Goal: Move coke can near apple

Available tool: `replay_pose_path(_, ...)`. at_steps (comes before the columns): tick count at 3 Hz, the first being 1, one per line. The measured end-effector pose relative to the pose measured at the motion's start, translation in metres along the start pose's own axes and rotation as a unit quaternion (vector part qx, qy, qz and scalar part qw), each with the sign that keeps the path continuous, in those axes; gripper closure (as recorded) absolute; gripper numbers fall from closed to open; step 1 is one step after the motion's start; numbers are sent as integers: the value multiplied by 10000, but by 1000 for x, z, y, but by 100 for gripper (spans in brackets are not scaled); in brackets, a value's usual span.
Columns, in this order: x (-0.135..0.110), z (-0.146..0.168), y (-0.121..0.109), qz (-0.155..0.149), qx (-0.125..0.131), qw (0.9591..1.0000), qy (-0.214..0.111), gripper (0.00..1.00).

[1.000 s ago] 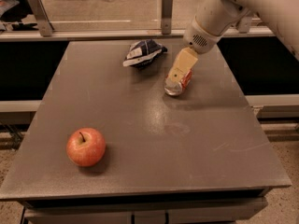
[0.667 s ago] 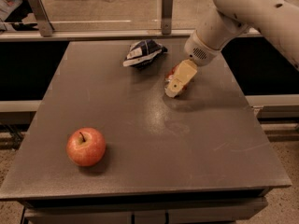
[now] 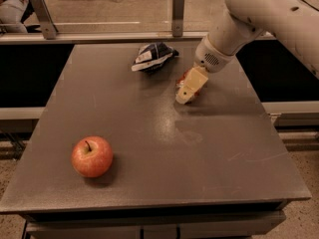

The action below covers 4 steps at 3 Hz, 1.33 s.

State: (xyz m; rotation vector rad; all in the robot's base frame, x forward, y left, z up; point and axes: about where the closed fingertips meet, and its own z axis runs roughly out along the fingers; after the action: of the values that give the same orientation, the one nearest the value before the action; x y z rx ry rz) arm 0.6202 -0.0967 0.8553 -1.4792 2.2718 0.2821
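The coke can [image 3: 181, 79] lies on the grey table [image 3: 149, 133] at the back right, and only slivers of its red side show. My gripper [image 3: 189, 87] is down over the can, covering most of it, with the white arm reaching in from the upper right. The apple [image 3: 92, 156], red with yellowish patches and a dark stem, sits at the front left of the table, far from the can and the gripper.
A dark blue and white snack bag [image 3: 153, 56] lies at the back of the table, just left of the can. A rail with metal posts [image 3: 178, 11] runs behind the table. The table's edges drop off at the front and right.
The arm has swung lower and to the left over the can, and the gripper now covers most of it. The can, apple and bag have stayed in place.
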Motion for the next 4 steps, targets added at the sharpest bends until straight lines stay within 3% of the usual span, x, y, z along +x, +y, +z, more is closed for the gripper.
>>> replay_pose_path(2,-5,1,6,-192,-183,9996,-67,65)
replay_pose_path(3,-3,-13,9,-466,-668,9954,-508,87)
replay_pose_path(4,-13,-59,26,-1140,-894,9826,-1163,100)
